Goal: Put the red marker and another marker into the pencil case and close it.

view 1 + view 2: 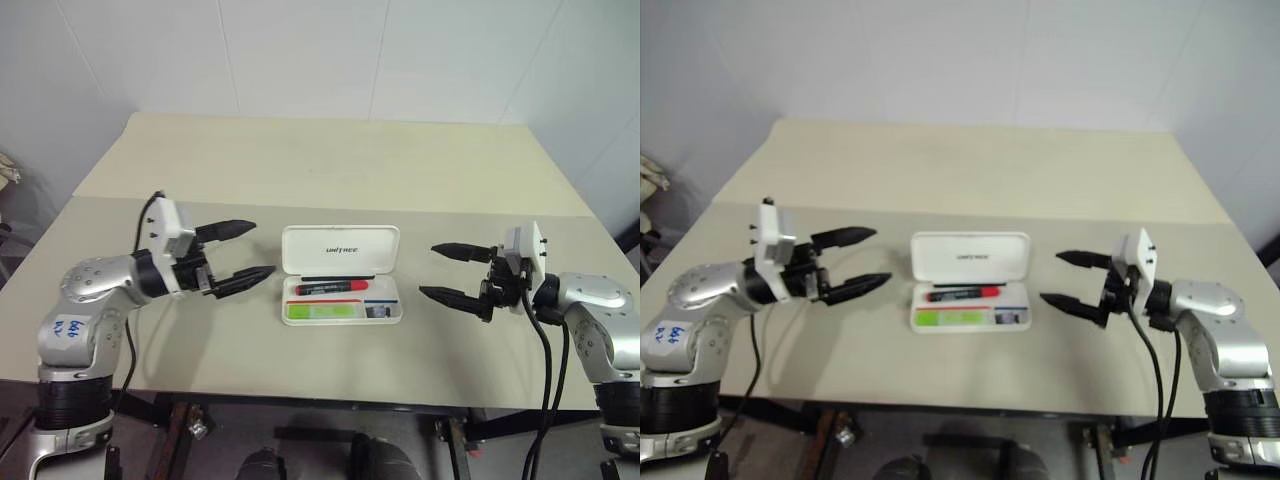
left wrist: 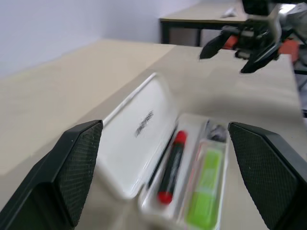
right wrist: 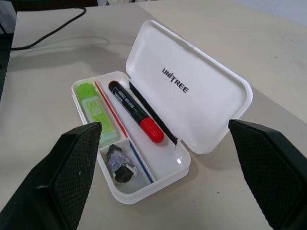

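Pencil case [image 3: 206,91]: glossy white hard plastic, smooth. Table [image 1: 330,160] under it: matt beige. Fingers [image 3: 72,167]: black, textured pads.

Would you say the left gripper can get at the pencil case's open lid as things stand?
Probably yes. The left gripper hangs open just beside the pencil case, with bare table between them, and the lid stands up unobstructed; the right gripper waits on the far side.

Beige table [image 1: 330,170] — open white pencil case [image 1: 341,274] flat on it, seemingly mid-table.
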`<move>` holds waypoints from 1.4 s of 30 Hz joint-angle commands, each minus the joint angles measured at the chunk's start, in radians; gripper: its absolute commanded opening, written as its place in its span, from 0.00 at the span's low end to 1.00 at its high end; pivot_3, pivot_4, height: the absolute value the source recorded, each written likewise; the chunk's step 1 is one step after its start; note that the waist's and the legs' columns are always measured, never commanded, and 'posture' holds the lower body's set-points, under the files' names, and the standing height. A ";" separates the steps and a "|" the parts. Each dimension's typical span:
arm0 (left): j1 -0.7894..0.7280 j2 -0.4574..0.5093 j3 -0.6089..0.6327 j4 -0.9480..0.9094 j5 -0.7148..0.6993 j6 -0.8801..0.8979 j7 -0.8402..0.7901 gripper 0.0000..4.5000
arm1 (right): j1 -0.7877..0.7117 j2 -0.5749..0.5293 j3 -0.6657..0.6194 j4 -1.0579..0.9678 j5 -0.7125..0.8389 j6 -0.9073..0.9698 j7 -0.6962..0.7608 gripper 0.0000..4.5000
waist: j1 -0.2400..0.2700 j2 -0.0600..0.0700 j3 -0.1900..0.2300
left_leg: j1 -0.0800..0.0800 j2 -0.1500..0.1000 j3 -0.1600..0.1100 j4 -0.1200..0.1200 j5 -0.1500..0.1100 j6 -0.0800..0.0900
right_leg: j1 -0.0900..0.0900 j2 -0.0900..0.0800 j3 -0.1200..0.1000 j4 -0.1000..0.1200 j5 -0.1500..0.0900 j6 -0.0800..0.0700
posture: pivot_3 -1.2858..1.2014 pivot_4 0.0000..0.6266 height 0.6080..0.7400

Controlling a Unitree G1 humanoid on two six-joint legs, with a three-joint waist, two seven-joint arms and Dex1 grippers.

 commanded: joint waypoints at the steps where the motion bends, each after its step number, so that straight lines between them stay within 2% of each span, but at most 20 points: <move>1: -0.028 0.022 0.037 0.076 -0.020 -0.063 -0.014 0.86 | -0.030 0.006 0.002 0.019 -0.011 -0.032 0.017 1.00 | 0.002 0.000 0.000 | 0.000 0.000 0.000 0.000 0.000 0.000 | 0.000 0.000 0.000 0.000 0.000 0.000 | 0.52 0.24 1.00; 12: -0.180 0.039 0.002 0.404 0.030 -0.170 -0.034 0.04 | -0.037 0.016 0.004 0.019 -0.019 -0.036 0.012 1.00 | 0.000 0.000 0.000 | -0.001 0.000 0.001 -0.001 0.000 0.000 | 0.000 0.000 -0.001 0.002 0.000 0.000 | 0.52 0.24 1.00; 13: -0.203 0.039 -0.005 0.449 0.043 -0.188 -0.036 0.01 | -0.035 0.015 0.002 0.017 -0.019 -0.035 0.011 1.00 | 0.000 0.000 0.000 | -0.001 0.000 0.001 -0.001 0.000 0.000 | 0.000 0.000 -0.001 0.002 0.000 0.000 | 0.52 0.24 1.00; 23: -0.514 -0.013 -0.135 1.016 0.230 -0.354 -0.020 0.01 | -0.063 -0.010 -0.013 0.065 -0.026 -0.048 0.046 1.00 | 0.001 0.000 0.000 | -0.001 0.000 0.003 -0.001 0.000 -0.001 | 0.000 0.000 -0.001 0.001 0.001 0.002 | 0.52 0.24 1.00; 29: -0.687 -0.068 -0.122 1.321 0.301 -0.485 0.151 0.01 | -0.060 -0.012 -0.019 0.066 -0.020 -0.050 0.053 1.00 | -0.002 0.000 0.000 | -0.002 0.000 0.004 -0.001 0.000 -0.003 | 0.000 0.000 -0.001 -0.001 0.002 0.003 | 0.52 0.24 1.00; 31: -0.721 -0.079 -0.117 1.377 0.317 -0.507 0.201 0.01 | -0.054 -0.010 -0.021 0.055 -0.019 -0.047 0.043 1.00 | -0.004 0.000 0.000 | -0.002 0.000 0.004 -0.001 0.000 -0.003 | -0.001 0.000 -0.001 -0.002 0.002 0.003 | 0.52 0.24 1.00; 36: -0.777 -0.128 -0.123 1.440 0.350 -0.490 0.193 0.01 | -0.030 -0.004 -0.026 0.019 -0.013 -0.038 0.020 1.00 | -0.006 0.000 0.000 | -0.002 0.000 0.005 -0.001 0.000 -0.003 | -0.001 0.000 -0.001 -0.002 0.002 0.003 | 0.52 0.24 1.00; 40: -0.799 -0.159 -0.137 1.450 0.365 -0.416 0.079 0.01 | -0.016 -0.006 -0.030 0.004 -0.009 -0.034 0.011 1.00 | -0.007 0.000 0.000 | -0.002 0.000 0.005 -0.001 0.000 -0.003 | -0.001 0.000 -0.001 -0.002 0.002 0.003 | 0.52 0.24 1.00; 42: -0.815 -0.182 -0.146 1.448 0.368 -0.375 -0.027 0.01 | -0.012 -0.011 -0.034 0.005 -0.006 -0.035 0.013 1.00 | -0.008 0.000 0.000 | -0.003 0.000 0.005 -0.001 0.000 -0.003 | -0.001 0.000 -0.001 -0.002 0.002 0.003 | 0.52 0.24 1.00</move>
